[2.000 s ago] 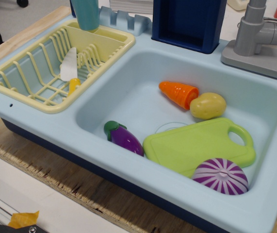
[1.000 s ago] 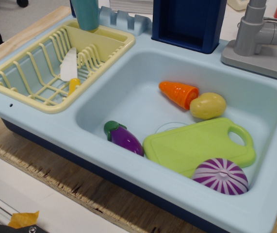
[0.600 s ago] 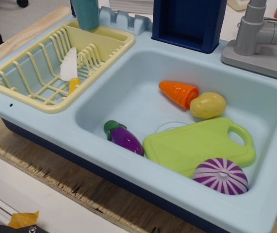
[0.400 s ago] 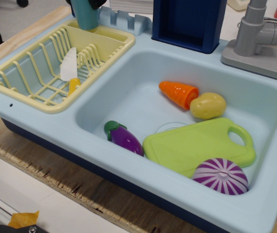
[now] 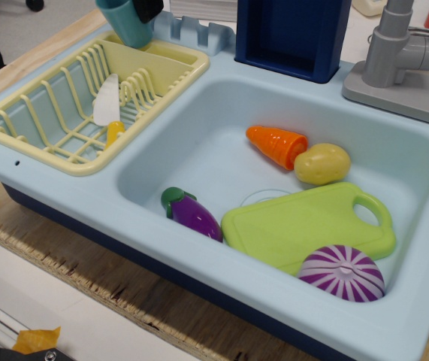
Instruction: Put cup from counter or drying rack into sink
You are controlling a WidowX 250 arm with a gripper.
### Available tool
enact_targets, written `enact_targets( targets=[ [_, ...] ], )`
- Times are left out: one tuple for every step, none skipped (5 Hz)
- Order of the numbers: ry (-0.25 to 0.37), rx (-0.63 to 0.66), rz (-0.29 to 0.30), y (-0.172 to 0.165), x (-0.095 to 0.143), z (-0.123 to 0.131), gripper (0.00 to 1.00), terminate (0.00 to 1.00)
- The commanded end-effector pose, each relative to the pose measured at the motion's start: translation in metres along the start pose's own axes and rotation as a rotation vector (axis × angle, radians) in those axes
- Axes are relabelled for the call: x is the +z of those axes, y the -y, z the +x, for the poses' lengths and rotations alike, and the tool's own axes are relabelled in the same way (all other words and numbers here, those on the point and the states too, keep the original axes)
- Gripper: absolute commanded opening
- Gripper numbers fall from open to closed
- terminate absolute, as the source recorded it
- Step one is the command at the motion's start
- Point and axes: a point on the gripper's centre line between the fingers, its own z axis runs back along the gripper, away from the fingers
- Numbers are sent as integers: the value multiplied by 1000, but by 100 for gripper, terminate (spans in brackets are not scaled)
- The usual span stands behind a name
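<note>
The teal-blue cup (image 5: pixel 126 22) is at the top left edge of the view, over the far corner of the pale yellow drying rack (image 5: pixel 56 113). It is tilted, its open rim leaning left. A black finger (image 5: pixel 149 7) of my gripper (image 5: pixel 140 7) presses on its right side. The rest of the gripper is cut off by the frame's top edge. The light blue sink (image 5: pixel 214 135) lies to the right of the rack, set in the light blue counter (image 5: pixel 116 214).
The sink holds a carrot (image 5: pixel 276 144), a potato (image 5: pixel 321 163), an eggplant (image 5: pixel 191 213), a green cutting board (image 5: pixel 308 226) and a purple onion half (image 5: pixel 342 272). A toy knife (image 5: pixel 109 105) lies in the rack. A dark blue box (image 5: pixel 289 34) and a grey faucet (image 5: pixel 398 60) stand behind.
The gripper's black fingers came into view around the cup. The cup, upright before, has tipped to the left and shifted a little left.
</note>
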Motion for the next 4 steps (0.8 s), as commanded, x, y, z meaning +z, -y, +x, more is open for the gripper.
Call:
enact_targets(
  targets=[
    [81, -6, 40, 17, 36, -12, 0, 0],
    [103, 3, 29, 33, 41, -16, 0, 0],
    [138, 37, -44, 67, 35, -28, 0, 0],
    [170, 72, -138, 98, 23, -41, 0, 0]
  ],
)
